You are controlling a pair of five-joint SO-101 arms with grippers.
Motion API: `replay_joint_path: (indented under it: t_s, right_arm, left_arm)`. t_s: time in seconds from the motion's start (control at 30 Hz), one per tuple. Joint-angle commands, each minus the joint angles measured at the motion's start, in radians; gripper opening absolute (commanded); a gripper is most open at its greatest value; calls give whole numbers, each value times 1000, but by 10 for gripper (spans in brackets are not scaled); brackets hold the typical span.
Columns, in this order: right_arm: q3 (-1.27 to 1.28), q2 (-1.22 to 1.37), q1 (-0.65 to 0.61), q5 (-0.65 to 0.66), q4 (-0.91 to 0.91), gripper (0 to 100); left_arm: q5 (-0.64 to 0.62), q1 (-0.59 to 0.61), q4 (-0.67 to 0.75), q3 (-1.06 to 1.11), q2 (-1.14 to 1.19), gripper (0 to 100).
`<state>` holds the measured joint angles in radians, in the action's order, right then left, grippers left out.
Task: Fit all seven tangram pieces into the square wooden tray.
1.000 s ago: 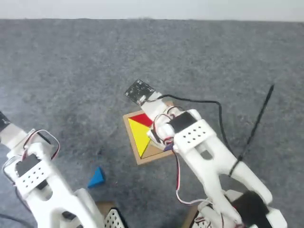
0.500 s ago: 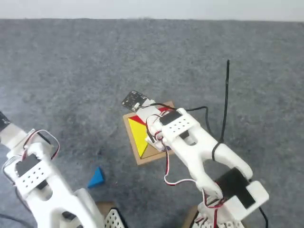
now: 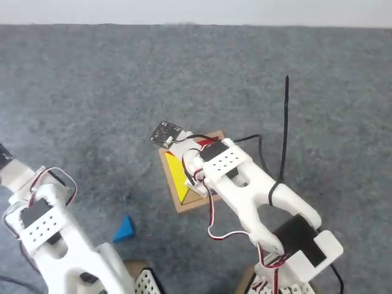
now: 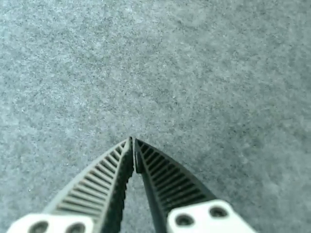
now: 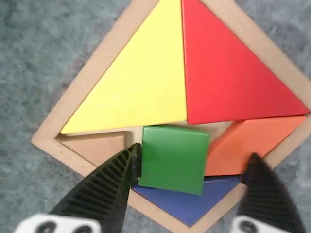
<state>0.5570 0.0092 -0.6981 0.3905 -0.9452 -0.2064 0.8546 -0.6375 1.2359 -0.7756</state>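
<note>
1. Grey felt-like table surface [image 3: 92, 92], which carried everything listed below.
2. Right arm [image 3: 257, 190], which stood over the tray. Its gripper [image 5: 194, 155] was spread wide and held nothing. The jaws straddled the green square, with 1 finger [image 5: 112, 184] against the square's edge and the other apart from it.
3. Left arm [image 3: 46, 226], which stood well apart from the tray. Its gripper [image 4: 133, 141] was clenched tip to tip over bare felt, with nothing between the jaws.
4. Square wooden tray [image 5: 48, 143], which lay at mid-table under the right arm. 1 corner held a plain wood-coloured triangle.
5. Yellow triangle [image 5: 141, 82], which was seated in the tray.
6. Red triangle [image 5: 228, 73], which was seated edge to edge with the yellow.
7. Green square [image 5: 172, 158], which lay in the tray and touched both large triangles.
8. Orange piece [image 5: 243, 141], which lay beside the green square.
9. Blue piece [image 5: 194, 201], which lay in the tray's corner, partly under the green square.
10. Small blue triangle [image 3: 125, 228], which lay loose on the felt near the left arm.
</note>
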Motion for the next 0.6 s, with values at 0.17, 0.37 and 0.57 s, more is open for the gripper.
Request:
replay_joint_path:
  t_s: [0.17, 0.37, 0.57]
  right_arm:
    - [-104, -133, 107, 8, -102, 260]
    - [-103, -108, 170, 12, -28, 65]
    - [-166, 30, 183, 25, -4, 64]
  left_arm:
    - [-3, -9, 21, -65, 3, 14]
    - [-2, -23, 21, -64, 3, 14]
    - [34, -31, 25, -54, 2, 14]
